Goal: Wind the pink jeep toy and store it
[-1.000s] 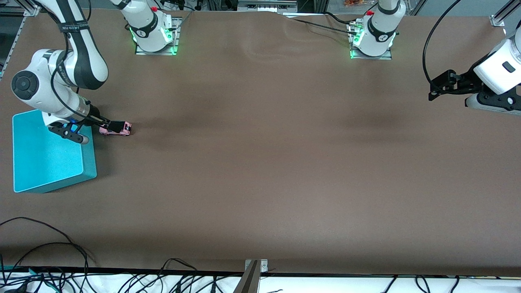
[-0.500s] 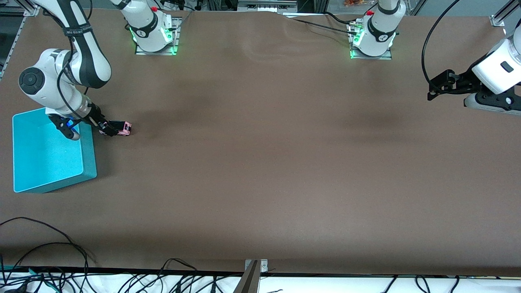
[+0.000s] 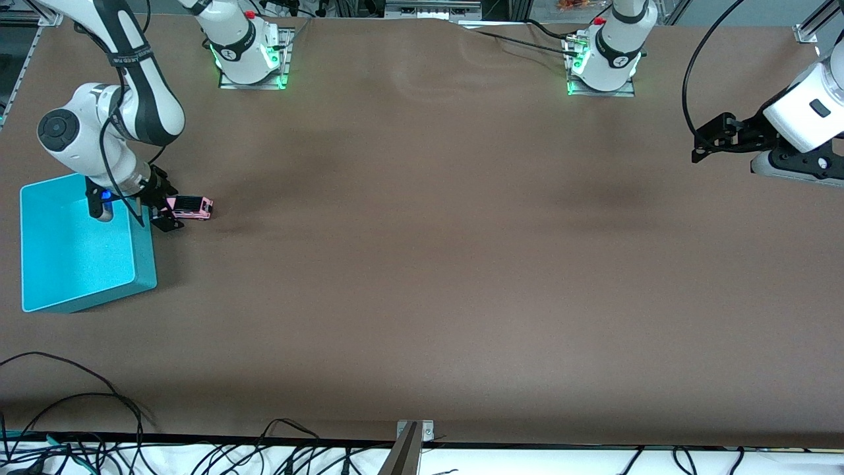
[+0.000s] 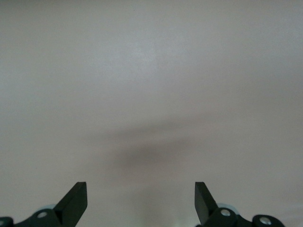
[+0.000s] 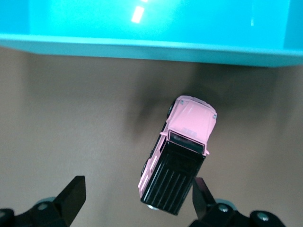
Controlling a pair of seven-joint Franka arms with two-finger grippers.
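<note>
The jeep (image 3: 189,207) sits on the table just beside the bin (image 3: 79,303) — not yet stored. The right gripper (image 3: 163,210) hangs low by its rear, fingers wide, holding nothing. The left gripper (image 3: 700,142) waits over bare table at its own end — also wide open

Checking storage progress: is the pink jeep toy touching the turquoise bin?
Apart. The right wrist view shows bare table between the pink jeep toy and the turquoise bin.
</note>
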